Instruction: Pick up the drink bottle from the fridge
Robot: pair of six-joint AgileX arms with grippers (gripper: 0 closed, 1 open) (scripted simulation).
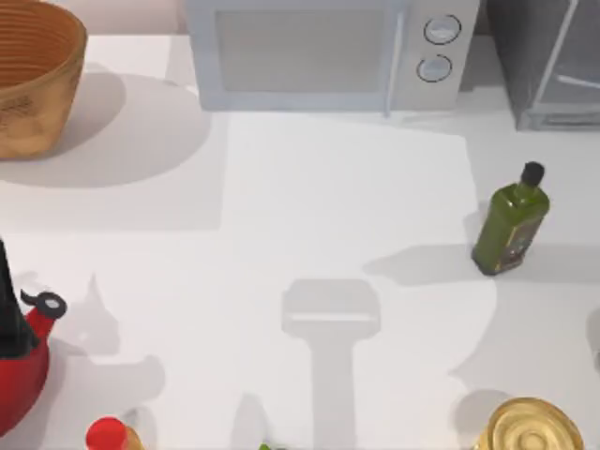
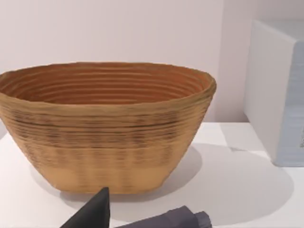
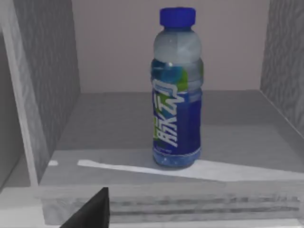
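Observation:
The drink bottle (image 3: 176, 90) stands upright on the floor of the fridge (image 3: 47, 80), with a bright blue cap, pale shoulders and a blue label. The fridge's inside is open to the right wrist view, grey walls on both sides of the bottle. A dark part of my right gripper (image 3: 92, 211) shows just outside the fridge's front sill, short of the bottle and not touching it. In the top view the fridge (image 1: 548, 66) is the dark grey box with silvery bars at the back right. My left gripper (image 2: 99, 211) is idle, facing a woven basket.
A light grey microwave (image 1: 323, 52) stands at the back middle, a woven basket (image 1: 33, 80) at the back left. A green black-capped bottle (image 1: 511, 225) stands on the right. A red kettle (image 1: 23, 361), a red-capped bottle (image 1: 108, 435) and a golden round object (image 1: 530, 427) line the front edge.

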